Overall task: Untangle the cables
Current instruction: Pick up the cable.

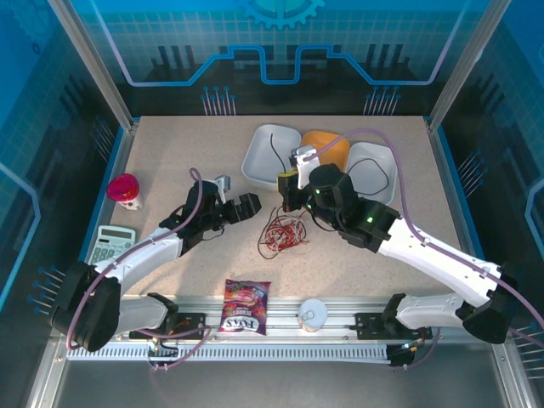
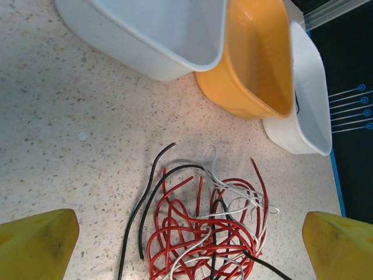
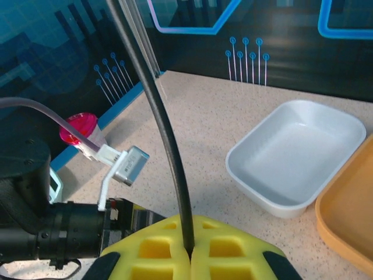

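Observation:
A tangle of cables (image 1: pixel 281 231), mostly red with black and whitish strands, lies on the speckled table in front of the trays. The left wrist view looks down on the same cables (image 2: pixel 204 227), between the two yellow fingertips (image 2: pixel 35 245). My left gripper (image 1: pixel 249 206) is open just left of the pile and holds nothing; its jaws stand wide in its own view (image 2: pixel 189 251). My right gripper (image 1: pixel 286 183) hangs above the pile's far edge. It is shut (image 3: pixel 189 251) on one black cable (image 3: pixel 169 146), which rises from between the yellow pads.
Behind the pile stand a white tray (image 1: pixel 259 161), an orange tray (image 1: pixel 333 144) and a second white tray (image 1: pixel 361 161) with a black strand in it. A pink-lidded cup (image 1: pixel 124 190) and a calculator (image 1: pixel 112 245) are at the left. A candy bag (image 1: pixel 245 306) and a white cup (image 1: pixel 312 314) lie at the near edge.

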